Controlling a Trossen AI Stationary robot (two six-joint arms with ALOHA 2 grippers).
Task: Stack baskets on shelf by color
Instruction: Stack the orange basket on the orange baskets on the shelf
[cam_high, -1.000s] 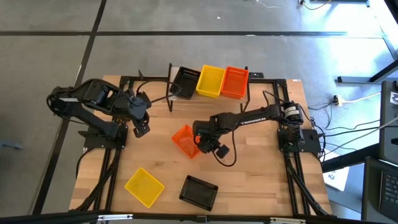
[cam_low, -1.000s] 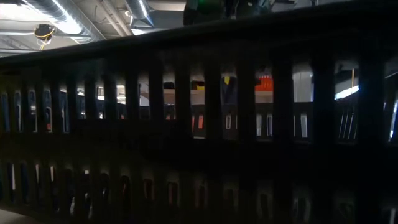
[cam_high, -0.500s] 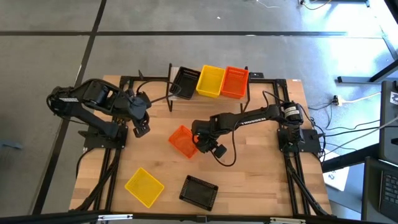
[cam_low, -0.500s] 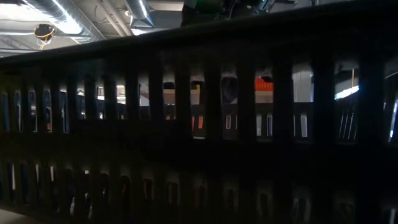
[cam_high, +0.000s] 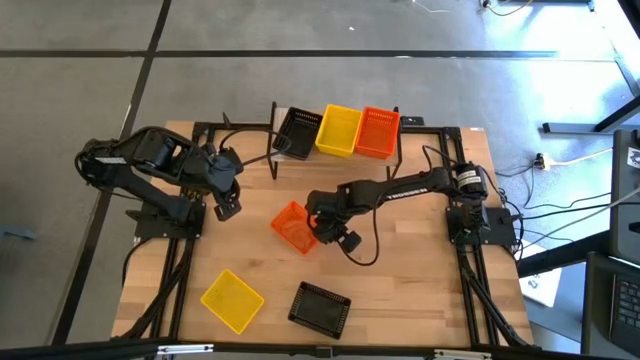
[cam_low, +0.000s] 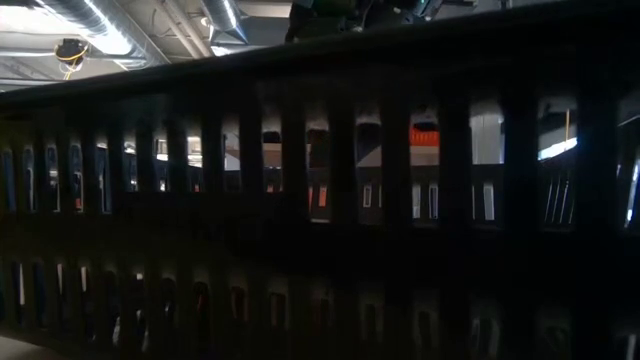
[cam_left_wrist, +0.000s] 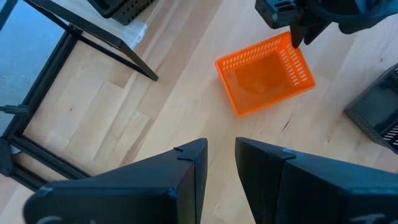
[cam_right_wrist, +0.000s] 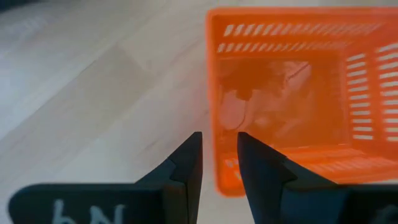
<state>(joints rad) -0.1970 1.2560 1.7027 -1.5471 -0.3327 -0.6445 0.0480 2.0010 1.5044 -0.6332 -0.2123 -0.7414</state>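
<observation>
Nearing rectangular perforated orange basket (cam_high: 293, 226) wall, right claw (cam_high: 316, 226).

Wooden tabletop (cam_high: 420, 270) with baskets lying loose, shelf (cam_high: 400, 135) at far edge.
On the tabletop: orange basket (cam_high: 293, 226) at centre, yellow basket (cam_high: 232, 299) and black basket (cam_high: 320, 308) near the front edge. On the shelf, side by side: black (cam_high: 297, 130), yellow (cam_high: 339, 130), orange (cam_high: 377, 132).

black basket (cam_low: 320, 200) wall blocks low view

Two dark jointed arms trailing black cables, white lettering along the right arm (cam_high: 400, 188)
</observation>
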